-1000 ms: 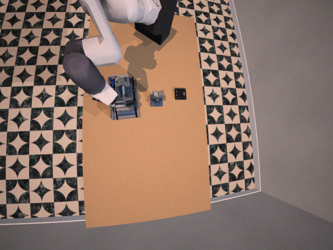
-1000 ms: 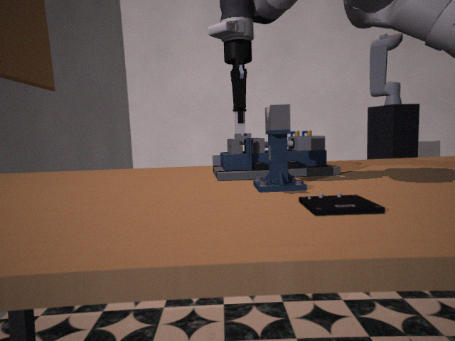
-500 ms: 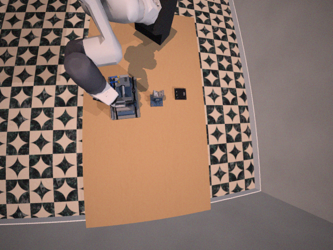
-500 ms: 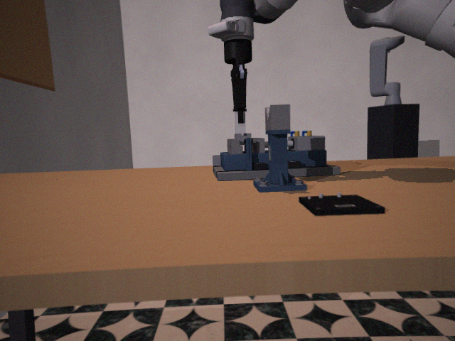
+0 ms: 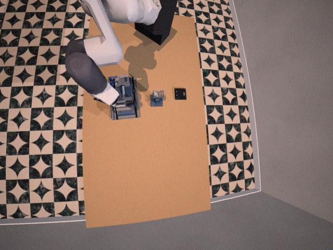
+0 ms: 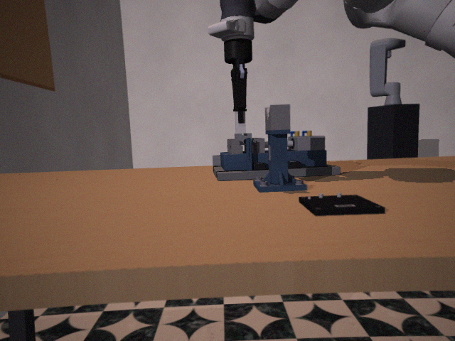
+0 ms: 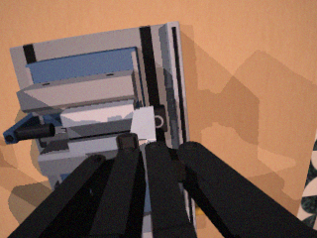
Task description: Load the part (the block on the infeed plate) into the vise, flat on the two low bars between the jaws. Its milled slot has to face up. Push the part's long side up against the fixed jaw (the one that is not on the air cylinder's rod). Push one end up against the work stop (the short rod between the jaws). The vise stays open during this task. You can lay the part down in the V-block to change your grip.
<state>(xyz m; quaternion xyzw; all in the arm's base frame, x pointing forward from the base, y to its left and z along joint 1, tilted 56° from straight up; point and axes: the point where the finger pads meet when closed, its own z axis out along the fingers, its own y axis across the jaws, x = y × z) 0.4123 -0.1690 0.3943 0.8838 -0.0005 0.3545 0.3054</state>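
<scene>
Pointing down, the robot's pincer [image 6: 241, 118] [image 7: 146, 122] is over the vise [image 5: 125, 116] [image 6: 235, 161] [image 7: 84, 65]. Its two black fingers are shut, as close together as they go. A pale flat piece [image 6: 240, 128] [image 7: 144, 124] shows just under the tips. I cannot tell if it is part of the fingers, but the fingers do not look like they have hold of the block.

The block [image 7: 99, 118] looks to be in the vise, a light shape lying between the two jaws. Its long side runs the same way as the jaws. It is right by the fixed jaw [image 6: 234, 145] [image 7: 76, 94], but I cannot tell if they touch. The short dark rod [image 7: 37, 131] on its blue arm is near one end of the block, and I cannot tell if they touch either. The slot is too hard to make out, so I cannot say which way it faces.

Beside the vise, the V-block [image 5: 157, 94] [image 6: 278, 118] stands up on its blue foot. Past it, the black infeed plate [image 5: 180, 94] [image 6: 341, 206] lies flat on the tan table [image 5: 146, 161] [image 6: 165, 227], well apart from the block.

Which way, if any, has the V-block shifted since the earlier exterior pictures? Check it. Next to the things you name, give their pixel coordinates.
No: the V-block [image 5: 157, 94] [image 6: 278, 118] keeps its place between the vise [image 5: 125, 114] [image 6: 234, 161] and the black infeed plate [image 5: 180, 90] [image 6: 341, 209].
</scene>
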